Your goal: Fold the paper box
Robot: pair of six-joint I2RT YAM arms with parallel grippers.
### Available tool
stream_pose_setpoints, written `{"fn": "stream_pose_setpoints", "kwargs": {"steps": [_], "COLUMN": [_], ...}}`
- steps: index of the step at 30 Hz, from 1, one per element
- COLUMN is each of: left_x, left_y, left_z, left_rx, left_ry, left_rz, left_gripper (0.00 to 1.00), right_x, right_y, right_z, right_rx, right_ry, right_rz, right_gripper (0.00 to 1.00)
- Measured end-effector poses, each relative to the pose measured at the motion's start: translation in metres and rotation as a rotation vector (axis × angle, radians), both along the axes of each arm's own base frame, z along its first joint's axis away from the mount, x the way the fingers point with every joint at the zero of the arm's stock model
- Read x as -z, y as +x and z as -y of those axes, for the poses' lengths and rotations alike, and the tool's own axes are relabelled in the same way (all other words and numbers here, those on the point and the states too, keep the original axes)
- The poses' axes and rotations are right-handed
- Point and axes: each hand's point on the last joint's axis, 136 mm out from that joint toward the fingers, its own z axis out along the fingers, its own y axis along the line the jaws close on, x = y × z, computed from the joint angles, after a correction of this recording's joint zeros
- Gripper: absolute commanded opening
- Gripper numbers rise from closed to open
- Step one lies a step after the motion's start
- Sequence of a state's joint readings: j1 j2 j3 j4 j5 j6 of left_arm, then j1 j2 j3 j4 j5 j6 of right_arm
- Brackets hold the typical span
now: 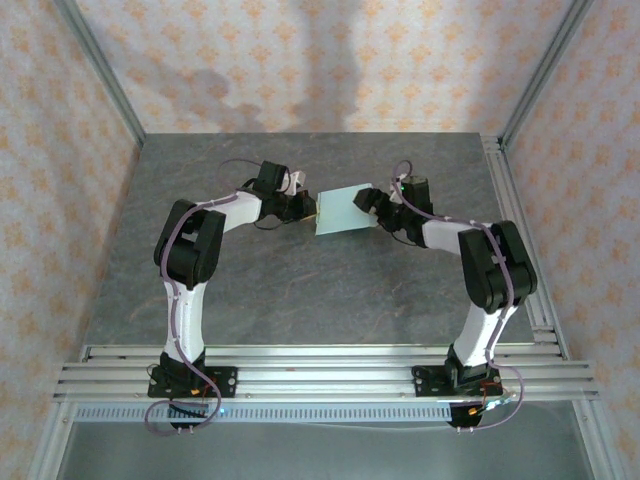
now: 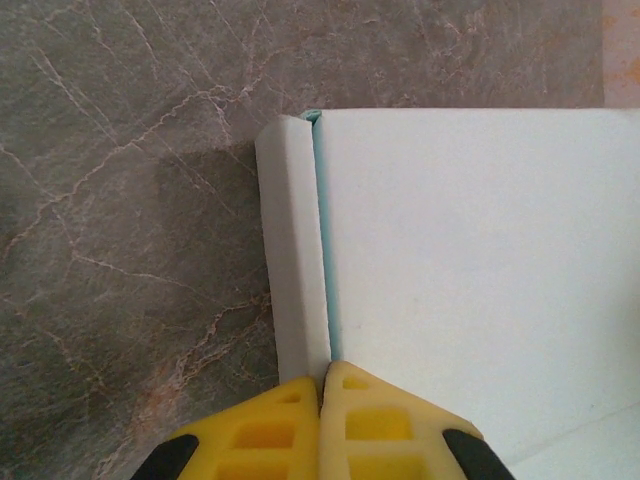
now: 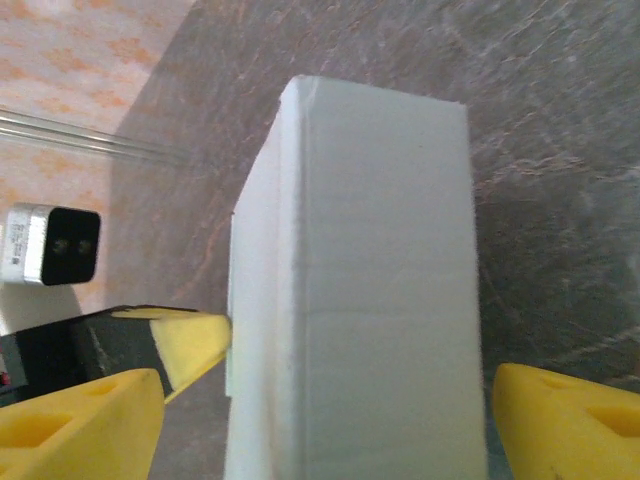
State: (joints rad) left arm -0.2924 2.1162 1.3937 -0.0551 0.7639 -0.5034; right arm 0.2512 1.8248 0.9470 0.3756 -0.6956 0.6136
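Paper box (image 1: 343,210): pale mint card, partly folded, at the far middle of the grey tabletop (image 1: 300,290), between the two end effectors; resting there or lifted, cannot tell.
Left end effector (image 2: 322,382): closed, yellow fingertips pressed together on the near edge of the box, just at the fold between a narrow flap (image 2: 293,250) and the wide flat panel.
Right end effector (image 3: 325,420): open wide, one yellow finger on each side of the box, a small gap visible on both sides.
Box from the right wrist: standing on edge, narrow side toward the camera.
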Motion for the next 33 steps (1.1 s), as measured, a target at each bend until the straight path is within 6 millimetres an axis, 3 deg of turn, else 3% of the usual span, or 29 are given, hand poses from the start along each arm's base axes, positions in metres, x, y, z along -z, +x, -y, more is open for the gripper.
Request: {"fn": "stream_pose_setpoints", "kwargs": {"steps": [3,6,10,18,20,23,24,27,33], "left_x": [0.000,0.001,0.003,0.008,0.008,0.004,0.001,-0.015,-0.075], "left_y": [-0.001,-0.001,-0.002,-0.004,-0.006,-0.013,-0.016,-0.023,-0.025], "left_z": [0.001,0.001,0.001,-0.003,-0.005,-0.010,-0.013,-0.022,-0.047], "left_rx": [0.007,0.010,0.013,0.003,0.003,0.002,0.000,-0.023,-0.124], "left_ry": [-0.003,-0.003,-0.001,0.023,0.030,0.050,0.056,0.076,0.091], "left_rz": [0.000,-0.002,-0.006,-0.016,-0.008,0.027,0.048,0.126,0.387], "left_gripper": [0.08,0.10,0.28,0.46,0.59,0.94,1.00,1.00,1.00], "right_x": [-0.001,-0.008,-0.010,-0.008,-0.007,-0.008,-0.009,-0.015,-0.041], "right_y": [0.002,0.005,0.006,0.005,0.005,0.004,0.003,0.001,-0.003], "right_z": [-0.005,-0.007,-0.007,-0.005,-0.005,-0.004,-0.003,-0.001,0.004], "right_rx": [-0.002,0.002,0.009,0.014,0.013,0.015,0.017,0.024,0.041], "right_ry": [0.048,0.079,0.097,0.094,0.089,0.084,0.081,0.072,0.068], "right_rz": [-0.007,0.004,0.001,-0.012,-0.014,-0.017,-0.020,-0.018,0.016], "right_gripper": [0.81,0.71,0.57,0.42,0.41,0.40,0.40,0.40,0.40]}}
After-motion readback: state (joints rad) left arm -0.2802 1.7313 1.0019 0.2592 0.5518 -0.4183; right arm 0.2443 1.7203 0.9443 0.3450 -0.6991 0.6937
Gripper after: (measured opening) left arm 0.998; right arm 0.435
